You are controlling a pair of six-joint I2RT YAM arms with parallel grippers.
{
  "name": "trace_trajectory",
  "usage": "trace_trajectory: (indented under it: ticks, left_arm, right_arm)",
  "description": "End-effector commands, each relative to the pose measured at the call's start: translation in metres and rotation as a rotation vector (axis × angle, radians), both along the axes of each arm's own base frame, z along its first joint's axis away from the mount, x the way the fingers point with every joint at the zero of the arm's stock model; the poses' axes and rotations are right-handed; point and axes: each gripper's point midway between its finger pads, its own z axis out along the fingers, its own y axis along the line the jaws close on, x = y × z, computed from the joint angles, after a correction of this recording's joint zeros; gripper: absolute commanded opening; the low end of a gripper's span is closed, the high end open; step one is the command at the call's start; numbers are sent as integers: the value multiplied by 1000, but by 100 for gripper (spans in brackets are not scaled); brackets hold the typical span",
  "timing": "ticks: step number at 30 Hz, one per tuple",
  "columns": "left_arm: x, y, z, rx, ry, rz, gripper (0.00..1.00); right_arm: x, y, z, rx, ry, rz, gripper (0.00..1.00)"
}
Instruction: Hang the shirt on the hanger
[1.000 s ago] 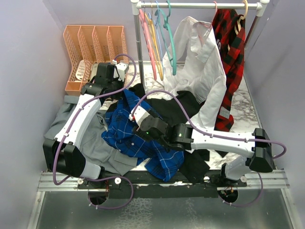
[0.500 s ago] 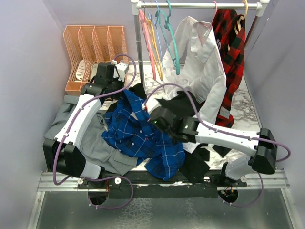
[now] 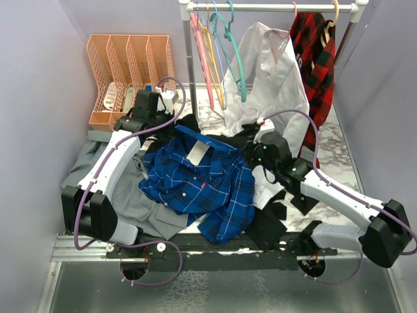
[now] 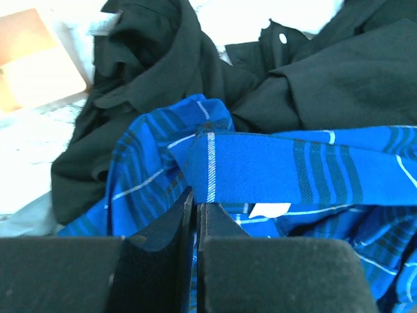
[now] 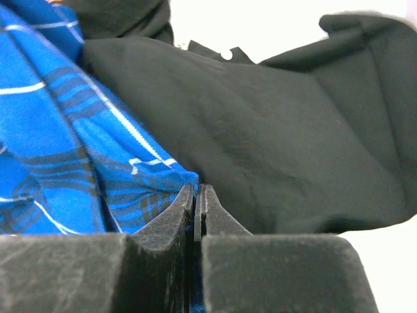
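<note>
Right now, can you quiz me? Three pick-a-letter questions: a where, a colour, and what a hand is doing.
1. Where is the thin teal-green plastic hanger? A: hooked on the metal rail. B: on the floor. C: in a hand.
2. What colour is the slotted plastic rack? A: peach-orange. B: black. C: green.
3. The right hand is: A: wide open. B: shut on the royal-blue plaid shirt. C: out of sight.
Answers: A, its hook sits over the rail; A, seen at back left; B, blue cloth is pinched in it.
</note>
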Motion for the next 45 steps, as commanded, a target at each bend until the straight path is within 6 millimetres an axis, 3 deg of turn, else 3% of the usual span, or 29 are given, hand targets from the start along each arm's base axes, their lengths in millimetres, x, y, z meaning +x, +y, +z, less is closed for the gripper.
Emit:
trace_trajectory:
  ticks: [1, 5, 9, 11, 14, 15, 19, 23, 27, 29, 31, 35, 36, 39, 41, 45]
  left_arm:
    - [5, -21, -1, -136, 38, -5, 0]
    - [10, -26, -8, -153, 69, -7, 0]
    - [11, -29, -13, -165, 96, -1, 0]
    - [12, -31, -15, -180, 113, -3, 0]
    - [14, -34, -16, -192, 127, -1, 0]
    - [15, -35, -16, -193, 127, -1, 0]
    - [17, -36, -19, -193, 136, -3, 0]
    - [18, -35, -23, -186, 146, -4, 0]
    - [20, -32, -25, -164, 135, 3, 0]
    - [21, -30, -25, -155, 129, 7, 0]
    - [25, -31, -14, -159, 101, 0, 0]
    - [25, -31, -9, -157, 86, -7, 0]
    - [24, -31, -8, -156, 82, -10, 0]
    - [23, -29, -7, -147, 75, -13, 0]
    - [22, -29, -8, -144, 76, -16, 0]
    - [21, -28, -8, -140, 74, -22, 0]
  right_arm:
    - [8, 11, 4, 353, 91, 49, 1]
    - [14, 24, -8, 420, 137, 91, 1]
    - [21, 38, -3, 429, 129, 154, 1]
    - [24, 45, 13, 423, 97, 201, 10]
    - [23, 46, 38, 379, 47, 259, 43]
    - [21, 43, 52, 370, 18, 266, 50]
    - [7, 25, 100, 331, -120, 283, 68]
    - [2, 4, 139, 259, -216, 243, 70]
    - [17, -15, 165, 196, -247, 128, 69]
    - [18, -8, 168, 178, -234, 167, 69]
    - [14, 10, 158, 177, -201, 273, 69]
    - [9, 29, 114, 135, -176, 357, 69]
    - [9, 28, 95, 113, -167, 341, 69]
    - [19, 23, 72, 74, -176, 289, 66]
    - [27, 17, 78, 69, -222, 237, 66]
    - [41, 7, 129, 64, -351, 170, 66]
